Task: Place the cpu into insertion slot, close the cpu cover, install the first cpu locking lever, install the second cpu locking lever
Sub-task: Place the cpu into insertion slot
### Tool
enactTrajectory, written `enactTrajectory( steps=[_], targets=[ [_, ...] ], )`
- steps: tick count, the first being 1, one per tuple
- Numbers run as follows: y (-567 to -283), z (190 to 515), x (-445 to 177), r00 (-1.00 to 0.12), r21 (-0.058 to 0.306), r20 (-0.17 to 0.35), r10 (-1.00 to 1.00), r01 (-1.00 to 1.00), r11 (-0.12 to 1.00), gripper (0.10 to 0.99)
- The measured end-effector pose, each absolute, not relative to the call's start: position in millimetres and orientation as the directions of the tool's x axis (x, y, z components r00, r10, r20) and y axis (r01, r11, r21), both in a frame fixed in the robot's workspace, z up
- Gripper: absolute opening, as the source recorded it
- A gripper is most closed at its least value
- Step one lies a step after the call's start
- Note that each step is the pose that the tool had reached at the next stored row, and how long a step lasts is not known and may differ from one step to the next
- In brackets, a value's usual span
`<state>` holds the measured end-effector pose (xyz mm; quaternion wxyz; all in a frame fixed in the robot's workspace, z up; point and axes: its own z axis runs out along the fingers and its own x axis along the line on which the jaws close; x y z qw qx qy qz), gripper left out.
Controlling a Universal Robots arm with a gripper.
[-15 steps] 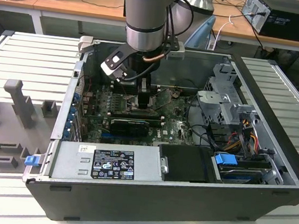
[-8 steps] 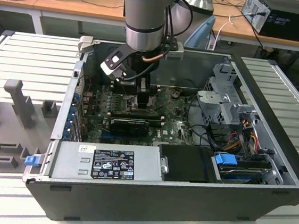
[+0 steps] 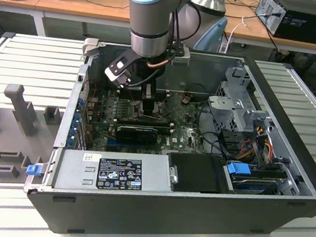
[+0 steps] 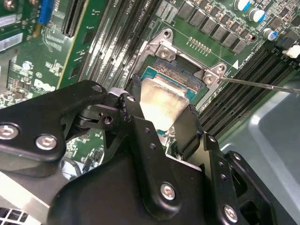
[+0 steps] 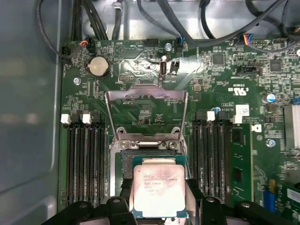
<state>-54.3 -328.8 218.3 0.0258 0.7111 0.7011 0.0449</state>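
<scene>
Shows the gripper [image 4: 161,107] pinching the cpu [image 4: 161,96] by two opposite edges, with black fingers [image 4: 136,112] pressed to either side. Holds the cpu level, pale metal top upward, right over the socket [image 5: 154,153]; cannot be told whether seated or just above. Beyond the socket, shows the cpu cover [image 5: 146,95] standing raised on its hinge, with the green motherboard [image 5: 140,61] visible through its window. Shows rows of black memory slots [image 5: 82,159] on both sides of the socket. In the second wrist view, shows a thin metal rod [image 4: 262,85] running out from a socket corner. In the exterior view, reaches down into an open computer case [image 3: 193,213] lying on a slatted table [image 3: 28,59].
</scene>
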Motion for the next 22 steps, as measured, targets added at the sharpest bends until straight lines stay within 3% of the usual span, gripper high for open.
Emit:
enactTrajectory(
  steps=[22],
  targets=[
    [-320,200,-55,0.029,0.098,0.028,0.999,0.995,-0.031,0.525]
  ],
)
